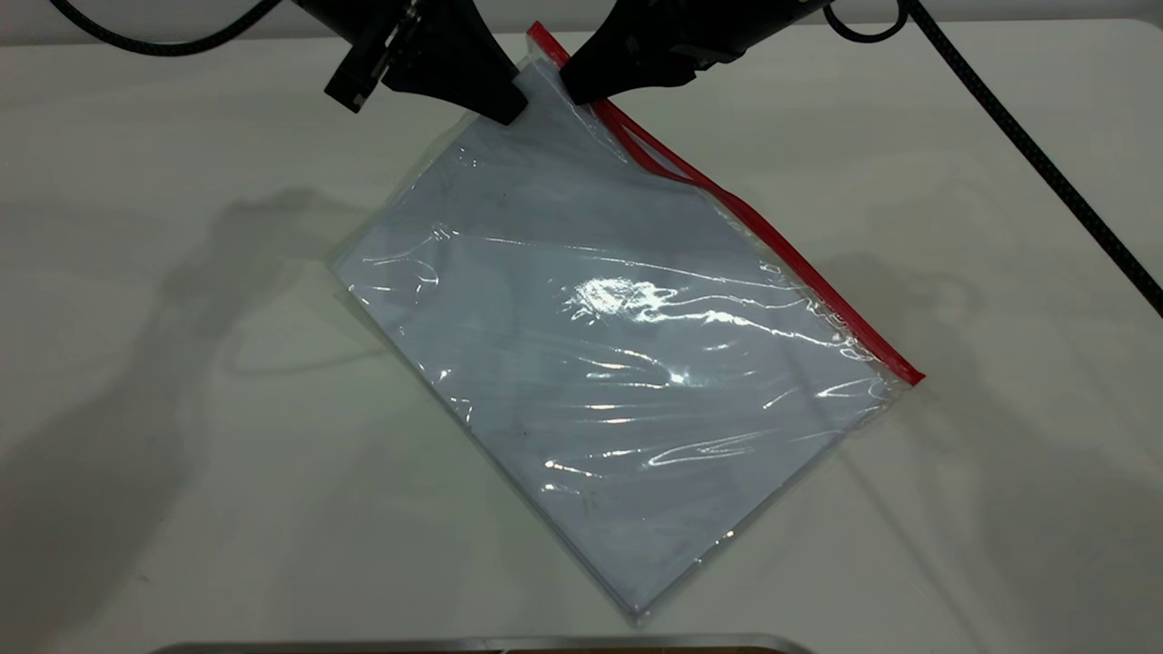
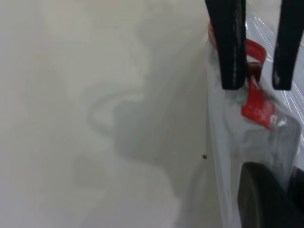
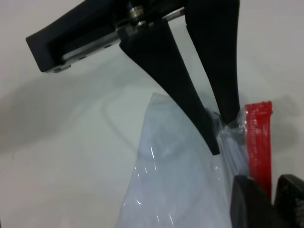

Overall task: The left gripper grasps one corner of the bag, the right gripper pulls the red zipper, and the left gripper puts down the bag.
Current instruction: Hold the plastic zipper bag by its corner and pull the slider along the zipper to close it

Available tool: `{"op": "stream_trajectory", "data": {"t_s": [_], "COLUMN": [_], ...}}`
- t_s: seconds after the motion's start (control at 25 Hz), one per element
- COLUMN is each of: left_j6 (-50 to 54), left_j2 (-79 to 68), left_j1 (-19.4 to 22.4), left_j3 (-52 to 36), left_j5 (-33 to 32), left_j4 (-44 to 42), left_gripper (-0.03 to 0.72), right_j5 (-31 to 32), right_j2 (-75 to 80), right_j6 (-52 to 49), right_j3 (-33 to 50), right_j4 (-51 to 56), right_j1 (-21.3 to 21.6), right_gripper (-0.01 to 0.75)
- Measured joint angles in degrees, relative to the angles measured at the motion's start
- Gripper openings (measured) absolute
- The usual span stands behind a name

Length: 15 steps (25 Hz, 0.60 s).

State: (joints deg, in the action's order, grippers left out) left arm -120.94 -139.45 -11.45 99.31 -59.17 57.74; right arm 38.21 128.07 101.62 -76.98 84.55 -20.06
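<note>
Clear plastic bag [image 1: 618, 363] w/ white paper sheets inside lies diagonally across the white table [image 1: 182, 409]; its far corner is raised off the surface, up by the two grippers at the top edge of the exterior view, and the near corner sits close to a metal strip [image 1: 472, 645] at the bottom edge. Red zipper [image 1: 772, 241] runs along the bag's right-hand long edge, from the raised far corner down to the right-hand corner; in its upper stretch the two red tracks bow apart a little, lower down they run as one line. Left gripper [image 1: 516, 102] is at the raised corner, just left of the zipper end, jaws pinched on the clear plastic there. Right wrist view confirms: the left gripper's two tapered fingers [image 3: 199, 109] converge onto bunched plastic right beside the red strip's end [image 3: 259, 142]. Right gripper [image 1: 574, 89] is just beside the left one, nearly touching, tips down on the zipper edge; in the left wrist view its two fingers [image 2: 232, 45] stand slightly apart either side of the red strip [image 2: 257, 102], w/ what looks like the slider between them, but can't tell if they're actually clamped on it. Braided black cable [image 1: 1036, 145] trails off to the right behind the right arm.
</note>
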Motion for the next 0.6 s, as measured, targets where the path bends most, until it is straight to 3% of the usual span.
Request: {"op": "stream_trajectory", "data": {"t_s": [0.24,0.6], "left_j6": [0.0,1.8], "left_j2": [0.0,0.0], "left_j1": [0.0,-0.2], "left_j3": [0.0,0.0], "left_j5": [-0.1,0.4], "left_j4": [0.0,0.0], "left_gripper": [0.051,0.051], "right_j5": [-0.1,-3.3], "right_j2": [0.0,0.0], "right_j6": [-0.1,-6.0], "right_j3": [0.0,-0.2], "right_j4": [-1.5,-7.1], "right_j1": [0.1,0.1], "right_gripper": [0.047,0.036]}}
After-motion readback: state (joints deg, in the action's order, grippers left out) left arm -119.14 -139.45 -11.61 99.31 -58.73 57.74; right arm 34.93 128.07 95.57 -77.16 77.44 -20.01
